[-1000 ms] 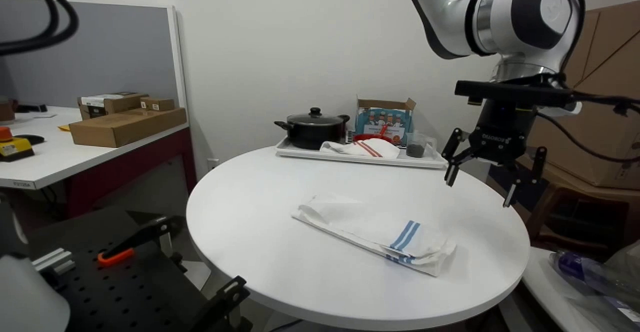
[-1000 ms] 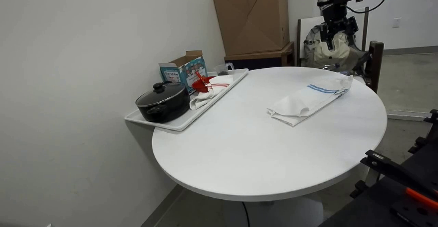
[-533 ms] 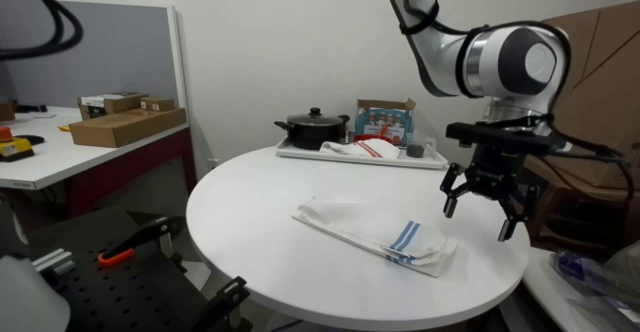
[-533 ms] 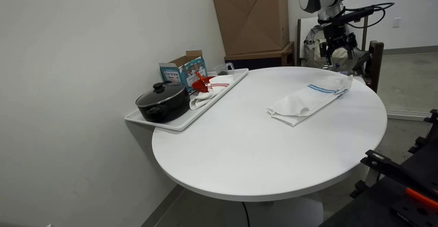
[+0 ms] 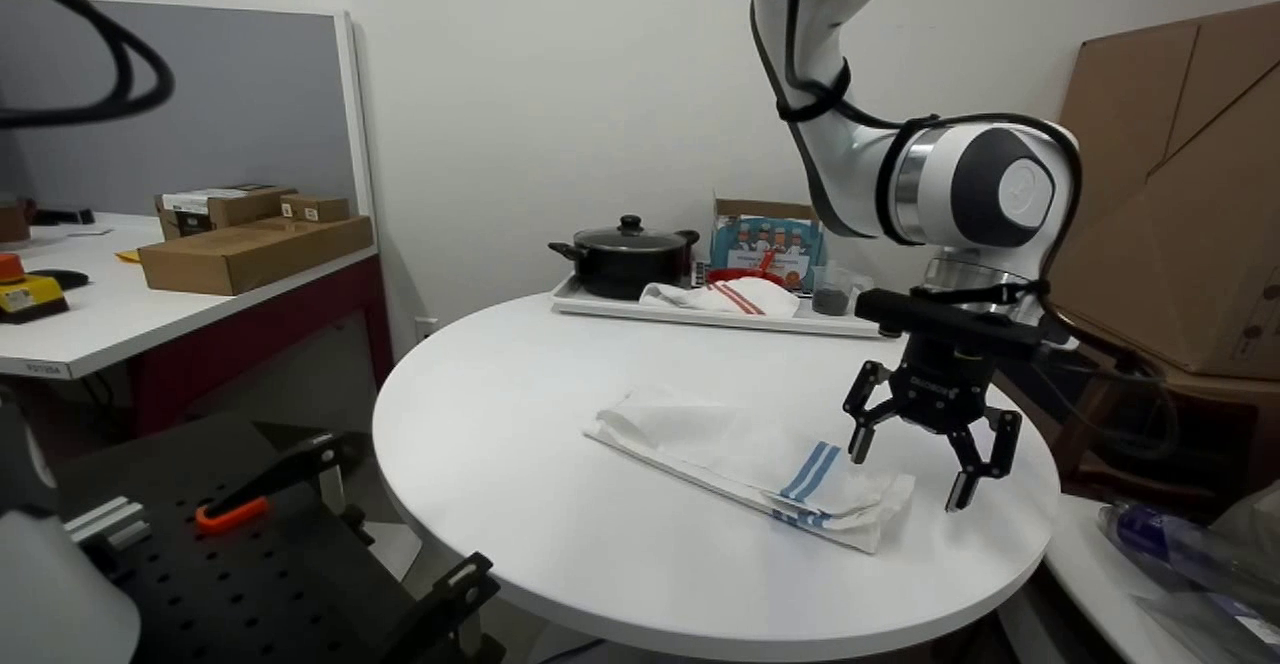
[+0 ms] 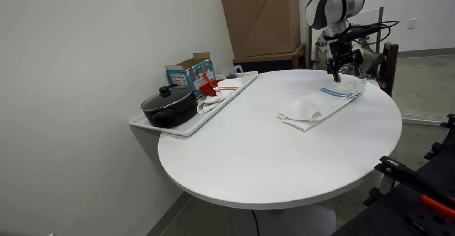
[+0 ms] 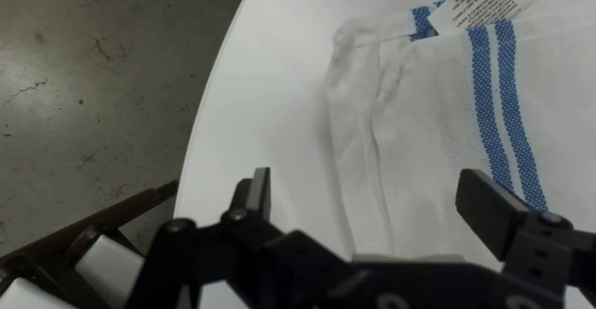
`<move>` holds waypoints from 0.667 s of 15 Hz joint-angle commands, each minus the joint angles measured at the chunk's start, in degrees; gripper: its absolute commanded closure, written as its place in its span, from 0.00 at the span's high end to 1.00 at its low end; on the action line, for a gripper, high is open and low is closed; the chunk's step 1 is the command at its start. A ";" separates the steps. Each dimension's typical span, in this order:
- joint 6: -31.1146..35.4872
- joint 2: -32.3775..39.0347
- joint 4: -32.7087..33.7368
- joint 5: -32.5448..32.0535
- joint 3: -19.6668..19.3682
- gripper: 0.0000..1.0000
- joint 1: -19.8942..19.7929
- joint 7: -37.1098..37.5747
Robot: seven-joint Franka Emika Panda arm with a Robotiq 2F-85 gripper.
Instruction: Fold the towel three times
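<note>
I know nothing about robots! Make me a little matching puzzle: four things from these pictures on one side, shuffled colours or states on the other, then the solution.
Things:
1. Pot
2. Jaws
3. Table towel
4. Tray towel

Matches:
A. striped blue
B. striped red
C. lidded
D. spread wide apart

Pairs: 1-C; 2-D; 3-A; 4-B

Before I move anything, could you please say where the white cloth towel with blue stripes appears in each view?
In an exterior view: the white, blue-striped cloth towel, right of centre, lower half.
In an exterior view: the towel, right half, about mid-height.
In the wrist view: the towel, right side, running off the right edge.
Shared landmark: round white table, its curved edge in all three.
</note>
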 commanded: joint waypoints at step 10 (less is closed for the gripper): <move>0.32 5.74 4.82 0.17 0.76 0.47 1.23 0.28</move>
